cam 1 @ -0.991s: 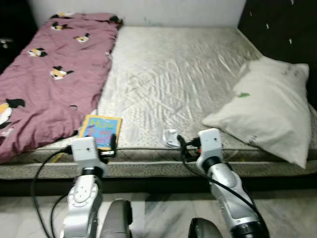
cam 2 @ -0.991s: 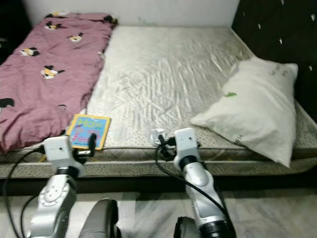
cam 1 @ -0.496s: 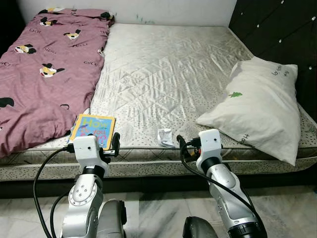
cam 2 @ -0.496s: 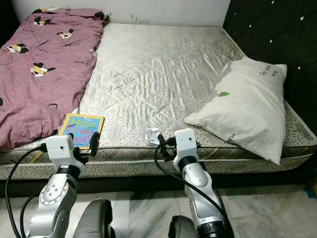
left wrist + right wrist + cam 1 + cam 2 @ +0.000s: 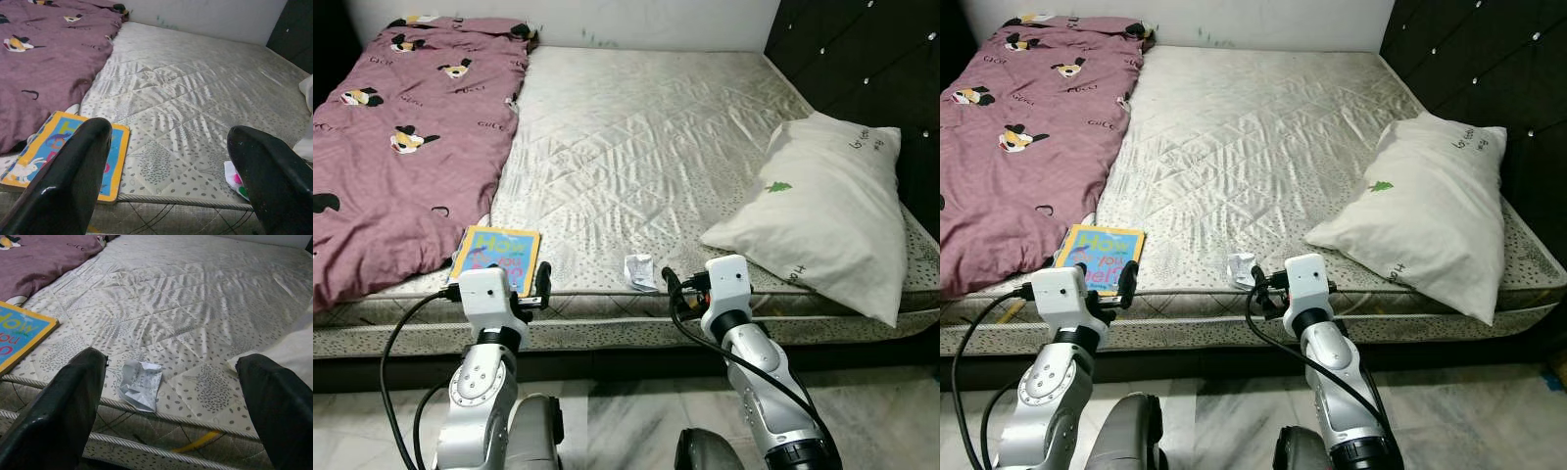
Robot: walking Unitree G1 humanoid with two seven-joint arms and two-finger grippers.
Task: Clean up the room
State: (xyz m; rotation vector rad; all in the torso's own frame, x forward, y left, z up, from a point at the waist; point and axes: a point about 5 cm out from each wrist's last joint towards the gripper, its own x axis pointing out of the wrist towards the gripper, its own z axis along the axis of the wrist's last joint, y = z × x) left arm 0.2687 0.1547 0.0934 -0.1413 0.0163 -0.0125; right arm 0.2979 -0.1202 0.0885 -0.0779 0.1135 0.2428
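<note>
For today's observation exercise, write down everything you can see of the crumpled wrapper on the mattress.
The crumpled wrapper is small, white to silvery, and looks like thin plastic or foil, creased and partly folded. It lies flat on the patterned mattress close to its front edge, between the picture book and the pillow, touching neither. The open right tool points at it without contact.

The book's near edge is hidden by the left tool; the blanket is cut off at the picture's edge.

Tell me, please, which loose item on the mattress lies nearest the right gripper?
The small crumpled white wrapper, at the mattress edge before the right gripper; the yellow-bordered picture book lies farther left.
</note>
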